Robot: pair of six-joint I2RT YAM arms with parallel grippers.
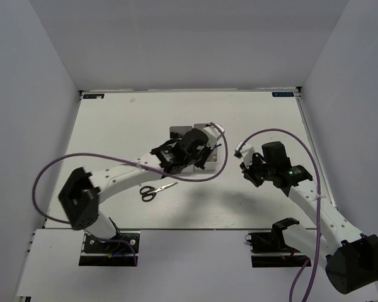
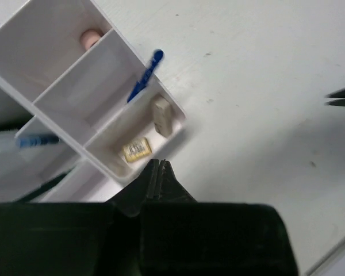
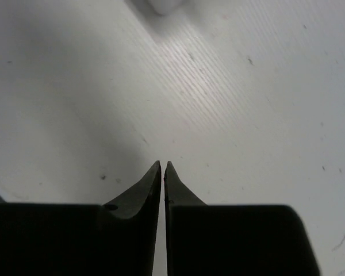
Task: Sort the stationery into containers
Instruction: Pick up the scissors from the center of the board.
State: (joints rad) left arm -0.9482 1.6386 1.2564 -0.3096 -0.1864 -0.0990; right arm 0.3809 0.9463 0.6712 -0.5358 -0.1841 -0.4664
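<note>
Near the middle of the table point(image 1: 113, 126) in the overhead view, the left arm reaches out so that its pincer sits right above the white bins point(image 2: 80, 92). From the wrist camera, the left pincer point(image 2: 160, 168) has its two dark fingers pressed together with nothing between them. Their tips hang just off the outer wall of the nearest corner compartment.

That corner compartment holds a beige block point(image 2: 161, 117) resting against its far wall and a small yellowish piece point(image 2: 137, 149) with dark print on it, lying flat. The two are apart from each other. A blue pen point(image 2: 142, 81) stands tilted in the next compartment up, its end poking out over the rim at the upper middle of the frame. Something rounded and pink point(image 2: 91, 38) sits in the compartment beyond that, near the top left. At the left edge, a blue-and-white pen point(image 2: 34, 140) lies across the other column (too blurred to make out more).

The black-handled scissors point(image 1: 155, 190) lie flat on the table below and left of the bins in the overhead view, clear of both arms.

Over on the right side, the right pincer point(image 3: 163, 167) hovers above bare tabletop. Its fingers are closed to a hairline slit and it grips nothing. A blurred white shape point(image 3: 164, 6) shows at the top edge of its wrist view, and I can't tell what it is.
</note>
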